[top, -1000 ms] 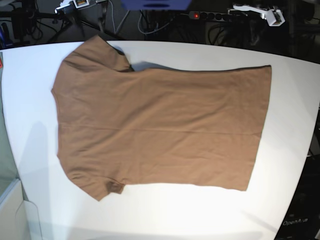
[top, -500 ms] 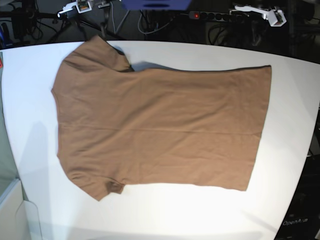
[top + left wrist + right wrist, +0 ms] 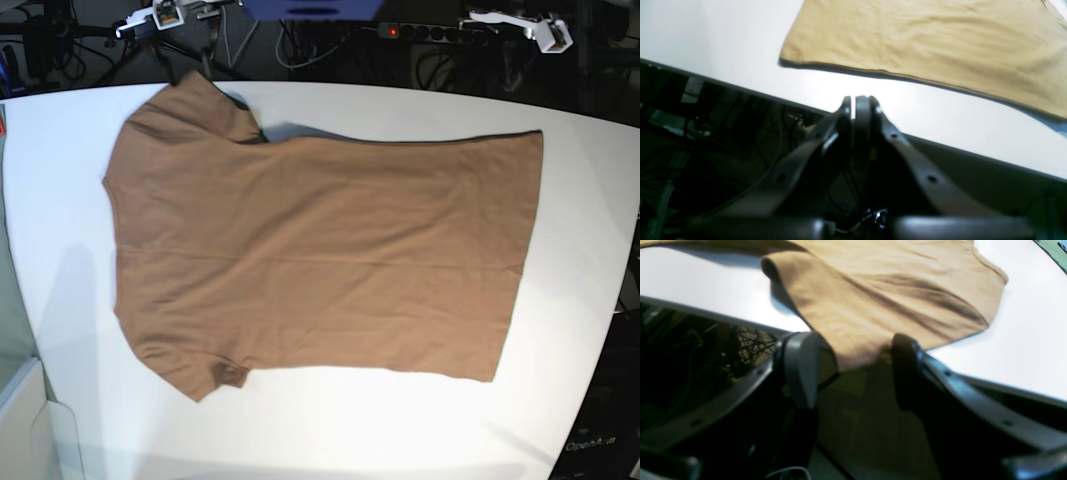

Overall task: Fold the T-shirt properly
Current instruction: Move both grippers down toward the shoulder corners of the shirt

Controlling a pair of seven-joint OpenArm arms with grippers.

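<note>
The T-shirt [image 3: 320, 250] is plain brown and lies flat on the white table [image 3: 330, 425], neck end to the left and hem to the right. In the right wrist view its far sleeve [image 3: 873, 306] reaches the table's back edge. My right gripper [image 3: 853, 370] stands open there, with the sleeve's edge lying between its fingers [image 3: 800, 370]. In the base view that gripper [image 3: 190, 62] sits just behind the sleeve. My left gripper [image 3: 857, 100] is shut and empty, over the table's back edge, short of the hem corner [image 3: 788, 56].
Behind the table's far edge lie a power strip [image 3: 415, 30] with a red light, cables and stands. My left arm's white wrist [image 3: 520, 22] hangs at the back right. A pale green surface [image 3: 10, 300] borders the table's left side.
My right arm has shifted slightly right and closer to the far sleeve. The T-shirt and the left arm have stayed where they were.
</note>
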